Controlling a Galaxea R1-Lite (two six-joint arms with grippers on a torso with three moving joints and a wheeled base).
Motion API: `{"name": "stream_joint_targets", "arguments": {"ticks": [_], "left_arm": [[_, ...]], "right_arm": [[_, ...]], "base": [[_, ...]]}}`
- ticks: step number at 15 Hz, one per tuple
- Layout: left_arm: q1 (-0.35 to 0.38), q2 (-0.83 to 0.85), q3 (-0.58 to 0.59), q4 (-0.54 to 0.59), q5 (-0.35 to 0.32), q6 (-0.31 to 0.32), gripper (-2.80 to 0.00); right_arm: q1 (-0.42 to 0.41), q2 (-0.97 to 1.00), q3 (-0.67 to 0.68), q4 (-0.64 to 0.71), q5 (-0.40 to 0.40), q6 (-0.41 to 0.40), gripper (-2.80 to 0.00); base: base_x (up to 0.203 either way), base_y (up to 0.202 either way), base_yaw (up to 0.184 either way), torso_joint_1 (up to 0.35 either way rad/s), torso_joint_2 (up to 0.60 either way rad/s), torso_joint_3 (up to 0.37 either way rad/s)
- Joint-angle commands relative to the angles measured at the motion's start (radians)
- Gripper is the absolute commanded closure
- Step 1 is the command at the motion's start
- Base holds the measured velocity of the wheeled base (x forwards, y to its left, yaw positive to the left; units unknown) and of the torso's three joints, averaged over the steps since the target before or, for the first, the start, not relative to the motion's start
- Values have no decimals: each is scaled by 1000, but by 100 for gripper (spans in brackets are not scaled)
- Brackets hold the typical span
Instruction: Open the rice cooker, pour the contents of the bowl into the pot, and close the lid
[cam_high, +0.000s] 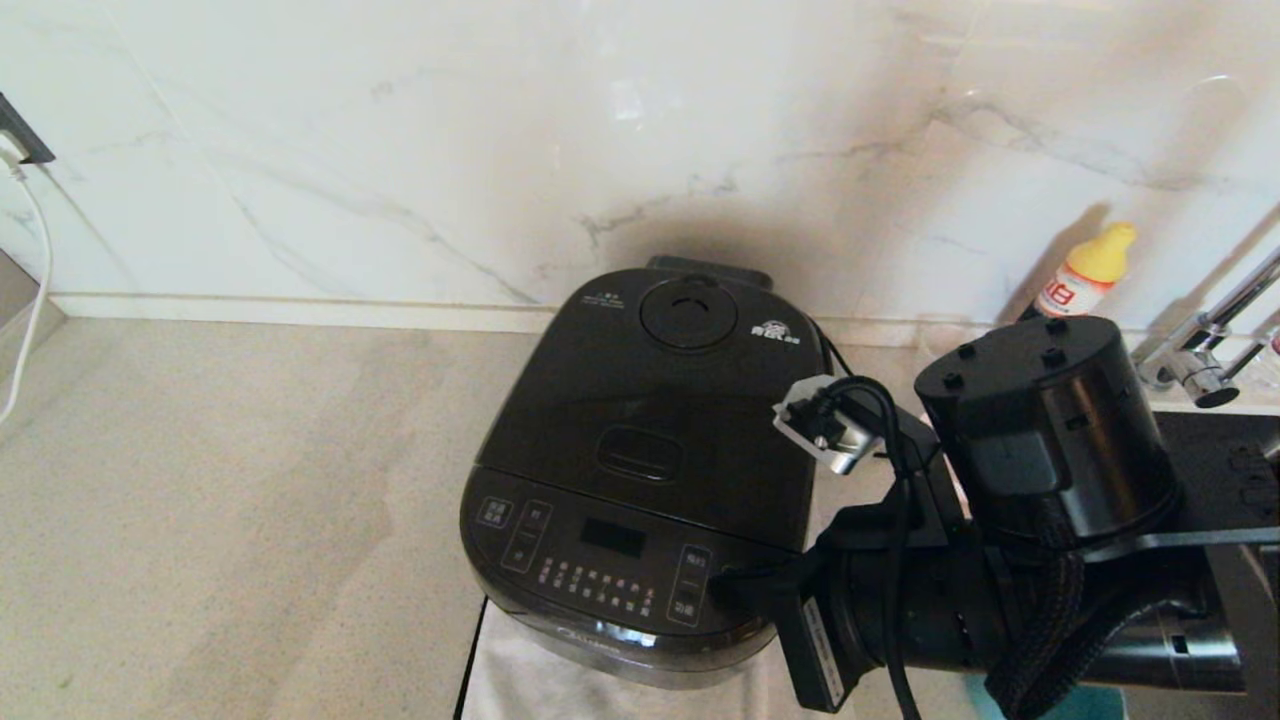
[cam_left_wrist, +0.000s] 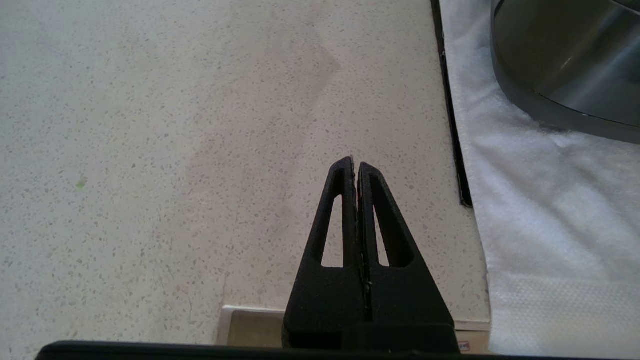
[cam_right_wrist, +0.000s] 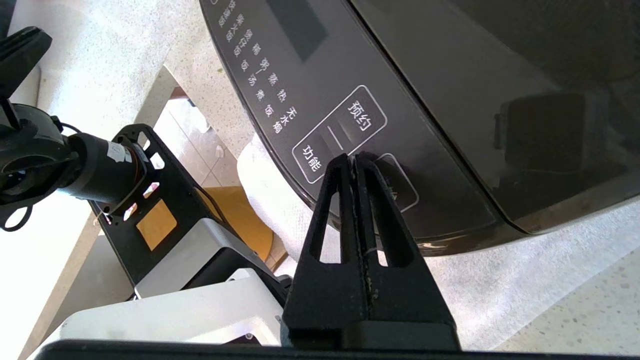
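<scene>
The black rice cooker (cam_high: 640, 470) stands on the counter with its lid (cam_high: 660, 400) down, so the pot is hidden. The oblong latch button (cam_high: 640, 452) sits at the lid's front. My right gripper (cam_high: 722, 588) is shut and empty. Its tips (cam_right_wrist: 354, 157) are at the front right corner of the control panel (cam_right_wrist: 320, 100), by the white-outlined buttons. My left gripper (cam_left_wrist: 354, 162) is shut and empty over bare counter, left of the cooker's base (cam_left_wrist: 565, 65). It lies outside the head view. Only a sliver of the blue bowl shows, at the bottom right of the head view; its contents are out of view.
A white cloth (cam_left_wrist: 550, 200) lies under the cooker. A yellow-capped bottle (cam_high: 1085, 270) and a faucet (cam_high: 1205, 350) stand at the back right by the marble wall. A white cable (cam_high: 35, 280) hangs at the far left. A tiny green bit (cam_left_wrist: 81, 183) lies on the counter.
</scene>
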Motion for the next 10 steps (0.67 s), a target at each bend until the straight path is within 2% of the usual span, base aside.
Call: {"name": "stream_joint_targets", "arguments": {"ticks": [1,6,10], "left_arm": [[0,1,0,1,0,0,0],[0,0,0,1,0,0,0],[0,2,0,1,0,0,0]], "right_arm": [[-3,-5,-5,-15,-1,3,0],[-20,-106,-54,-17,-7,10,0],[-83,-202,-70,-15,-25,9,0]], "base": [[0,0,0,0,0,0],[0,0,0,0,0,0],[0,0,0,0,0,0]]}}
